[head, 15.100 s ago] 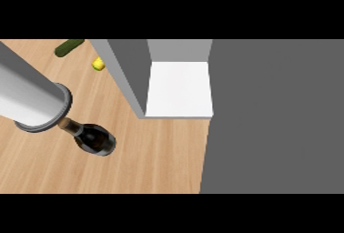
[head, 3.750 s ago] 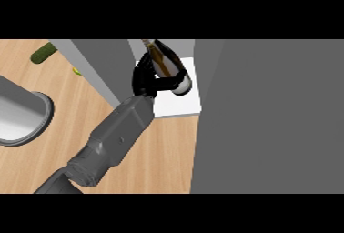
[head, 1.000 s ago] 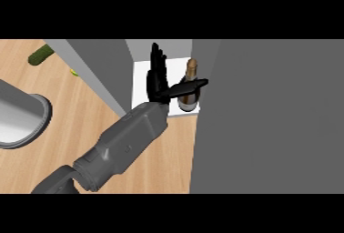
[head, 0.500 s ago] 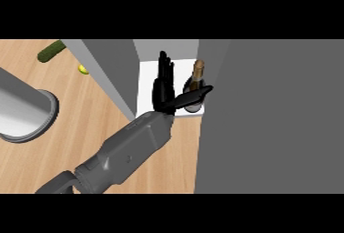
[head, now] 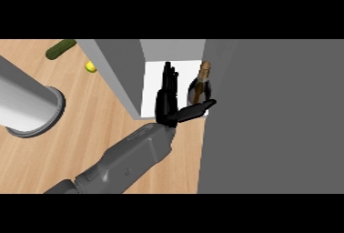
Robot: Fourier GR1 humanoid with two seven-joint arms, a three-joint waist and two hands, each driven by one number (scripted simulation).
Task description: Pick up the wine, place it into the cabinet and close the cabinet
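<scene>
At the far left, a large whitish-grey cylinder stands on the wooden counter (head: 80,150); its rimmed round end is in view. Near the top left, a green cucumber-like item (head: 60,48) and a small yellow object (head: 90,67) rest on the counter. Next comes the grey cabinet side panel (head: 121,73), bordering the white cabinet floor (head: 153,86). A grey forearm (head: 128,161) rises from the lower edge into the cabinet opening. Its black hand (head: 168,102) is open wide: fingers straight and pointing away, thumb spread toward the right. The wine bottle (head: 199,86) stands inside the cabinet, just right of the fingers, and the thumb tip reaches its base. The hand does not grasp the bottle. The large grey cabinet door (head: 275,118) fills the right side.
</scene>
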